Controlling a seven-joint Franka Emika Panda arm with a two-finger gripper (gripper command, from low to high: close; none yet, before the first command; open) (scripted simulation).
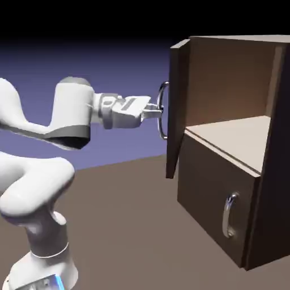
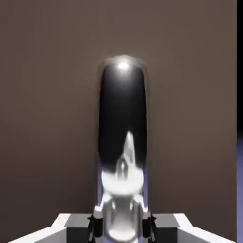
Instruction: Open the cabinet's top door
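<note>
The dark-brown cabinet (image 1: 266,187) stands at the exterior view's right. Its top door (image 1: 177,107) is swung partly open and shows edge-on, baring the tan interior (image 1: 238,136). My gripper (image 1: 157,111) reaches level from the left and is shut on the door's long curved silver handle (image 1: 162,110). In the hand view the handle (image 2: 122,142) fills the middle as a dark shiny bar against the brown door panel (image 2: 47,118), with my gripper (image 2: 122,223) clamped around its lower end.
Below the open compartment sits the shorter lower panel (image 1: 209,198) with its small silver handle (image 1: 229,215), closed. The brown table (image 1: 124,226) stretches between my arm's base and the cabinet.
</note>
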